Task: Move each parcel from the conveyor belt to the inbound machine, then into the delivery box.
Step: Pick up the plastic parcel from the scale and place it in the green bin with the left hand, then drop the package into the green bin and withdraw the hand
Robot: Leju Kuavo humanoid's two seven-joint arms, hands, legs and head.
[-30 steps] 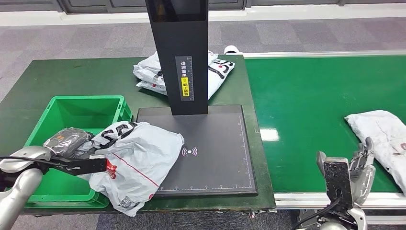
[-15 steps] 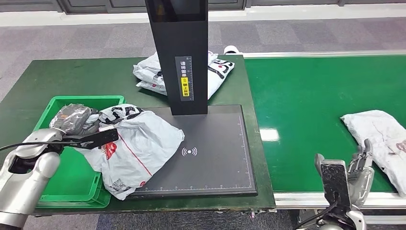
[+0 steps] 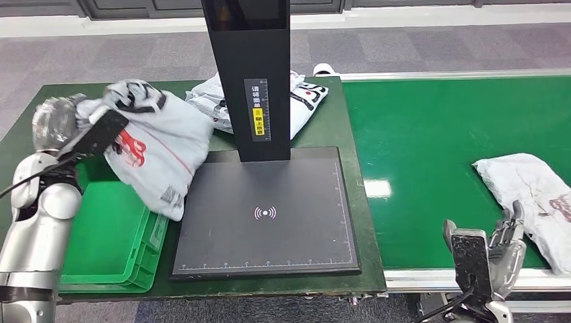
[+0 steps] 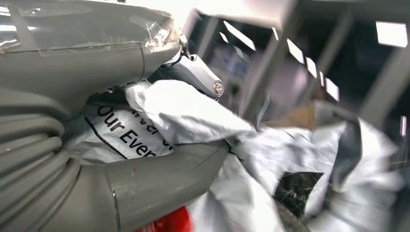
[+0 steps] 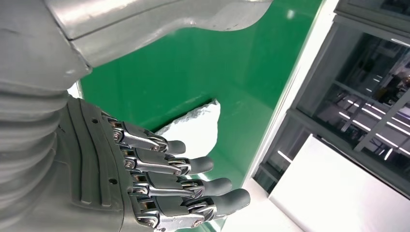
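Left hand (image 3: 57,121) grips white parcel (image 3: 156,145), lifted above green delivery box (image 3: 111,229) at the table's (image 3: 168,94) left edge.
Parcel's lower end hangs over the inbound machine (image 3: 269,208) plate's left edge. Right hand (image 3: 506,243) holds nothing, fingers loosely extended, at conveyor belt's (image 3: 431,141) near edge beside a second parcel (image 3: 532,195).

High forward-down head view; two close wrist views, sharing its held parcel (image 3: 158,145) and conveyor belt (image 3: 431,148).
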